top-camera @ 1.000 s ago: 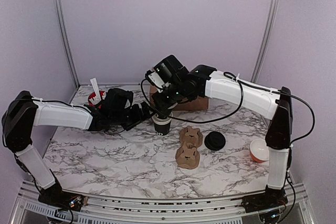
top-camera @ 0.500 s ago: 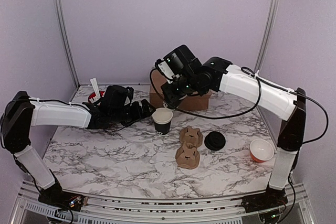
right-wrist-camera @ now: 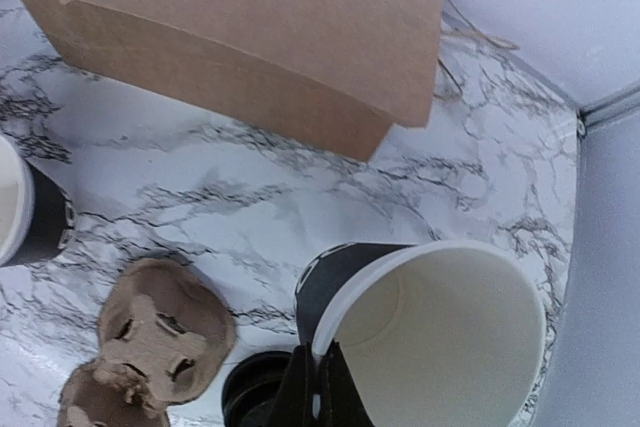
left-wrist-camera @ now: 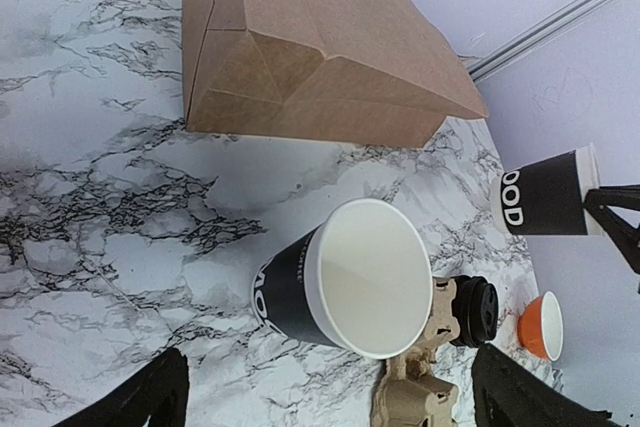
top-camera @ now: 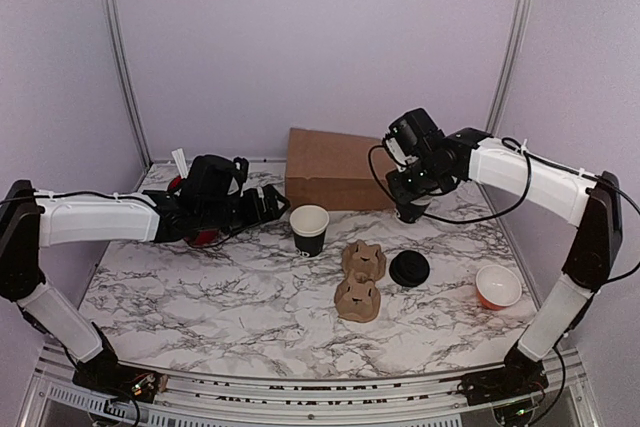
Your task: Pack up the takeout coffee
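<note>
While the right fingers [right-wrist-camera: 305, 394] pinch an open black cup [right-wrist-camera: 440, 337] (by its rim), the left fingers [left-wrist-camera: 150, 399] gape apart.

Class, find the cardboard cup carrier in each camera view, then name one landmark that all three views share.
Top external: cup carrier at table centre.
Left wrist: cup carrier at bottom edge.
Right wrist: cup carrier at lower left.
Shared landmark: brown paper bag.
</note>
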`<state>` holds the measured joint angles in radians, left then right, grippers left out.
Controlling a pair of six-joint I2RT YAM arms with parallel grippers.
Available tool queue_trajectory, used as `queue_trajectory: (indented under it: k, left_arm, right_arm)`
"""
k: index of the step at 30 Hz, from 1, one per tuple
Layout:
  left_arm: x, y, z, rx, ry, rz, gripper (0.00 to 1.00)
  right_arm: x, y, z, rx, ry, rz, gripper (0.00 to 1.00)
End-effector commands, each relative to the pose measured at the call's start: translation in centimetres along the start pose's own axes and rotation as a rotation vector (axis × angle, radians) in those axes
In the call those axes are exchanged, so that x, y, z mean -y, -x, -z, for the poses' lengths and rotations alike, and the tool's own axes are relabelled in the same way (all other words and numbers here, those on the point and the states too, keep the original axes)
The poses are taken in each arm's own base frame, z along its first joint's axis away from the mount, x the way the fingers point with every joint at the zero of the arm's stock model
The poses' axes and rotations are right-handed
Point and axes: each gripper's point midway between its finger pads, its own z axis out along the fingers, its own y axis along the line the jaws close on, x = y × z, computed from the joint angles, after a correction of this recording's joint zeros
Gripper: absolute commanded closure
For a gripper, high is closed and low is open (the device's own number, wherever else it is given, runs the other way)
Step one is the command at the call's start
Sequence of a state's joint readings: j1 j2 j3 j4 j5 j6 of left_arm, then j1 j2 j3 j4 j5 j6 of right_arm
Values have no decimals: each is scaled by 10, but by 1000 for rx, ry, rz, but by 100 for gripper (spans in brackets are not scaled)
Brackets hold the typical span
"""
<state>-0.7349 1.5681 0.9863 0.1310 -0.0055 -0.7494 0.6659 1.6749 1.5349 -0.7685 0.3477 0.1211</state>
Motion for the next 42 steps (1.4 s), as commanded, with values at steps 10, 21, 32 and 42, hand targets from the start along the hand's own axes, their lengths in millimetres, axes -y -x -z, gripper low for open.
queue_trajectory:
  k: [10,21,32,42]
  left_arm:
    - [4,11,32,29,17,-55,1]
    - [1,10,42,32,27,-62,1]
    - [9,14,44,36,3,-80,1]
    - [18,23,48,62,-23,-112,1]
  right_arm:
    - [73,-45,-63,-55,-45,-198,94]
    - [75,-50,-72,-85,-57,-203,73]
    - [71,-30,-28,-9,23,-236,38]
    - [35,-57,-1,-21,96,-235,18]
